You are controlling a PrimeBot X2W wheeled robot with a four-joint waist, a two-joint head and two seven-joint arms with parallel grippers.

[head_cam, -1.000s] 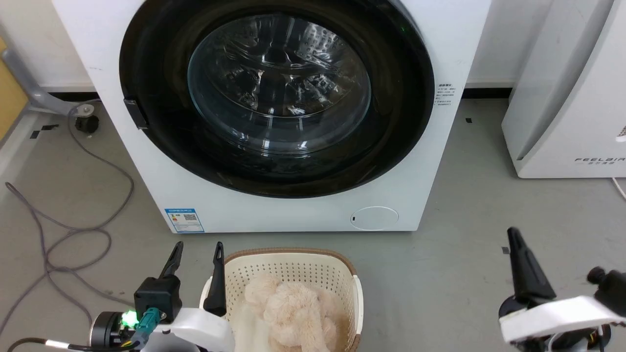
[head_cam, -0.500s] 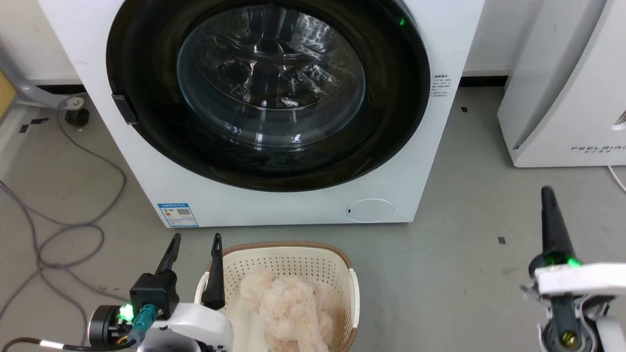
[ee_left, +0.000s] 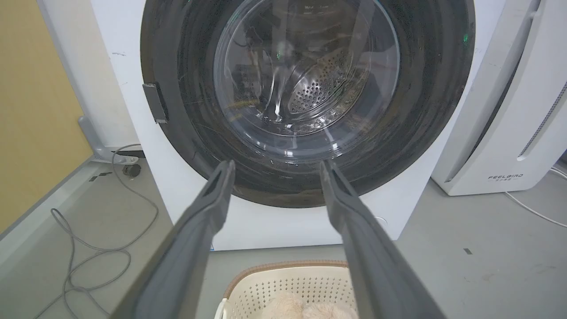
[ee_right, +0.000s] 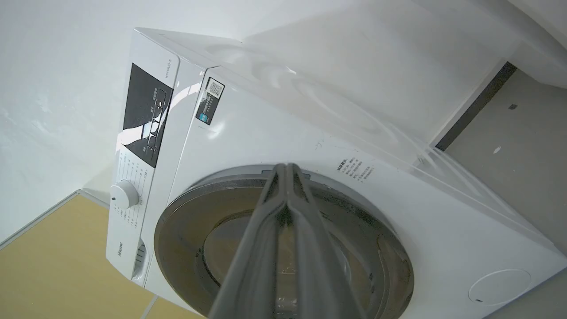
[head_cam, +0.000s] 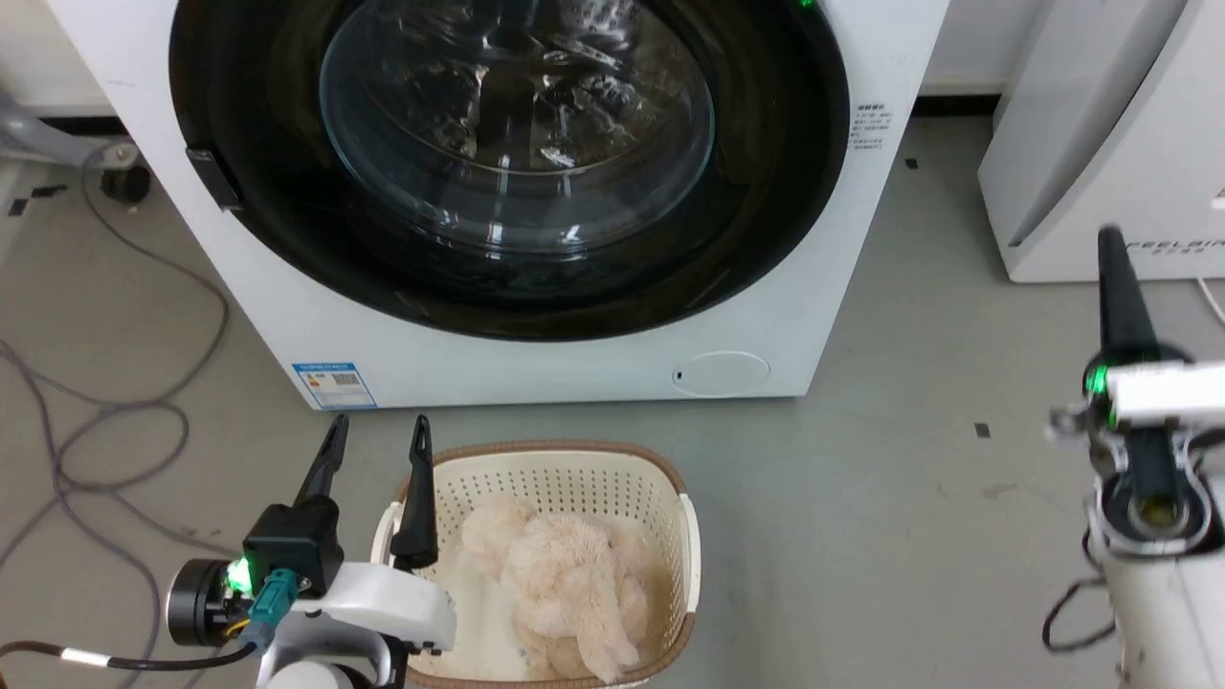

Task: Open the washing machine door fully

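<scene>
"FEELBIRD" on white appliance [ee_left: 489,141]

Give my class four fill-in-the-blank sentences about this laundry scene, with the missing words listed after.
1. The washing machine door is ____, not open.
2. The left gripper has its jaws ____, holding nothing.
3. The right gripper has its jaws ____ on nothing.
4. The plush toy lies inside the cream ____.
Missing words: closed; open; shut; basket.

Glossy black washing machine door [head_cam: 766,191] closed.
</scene>
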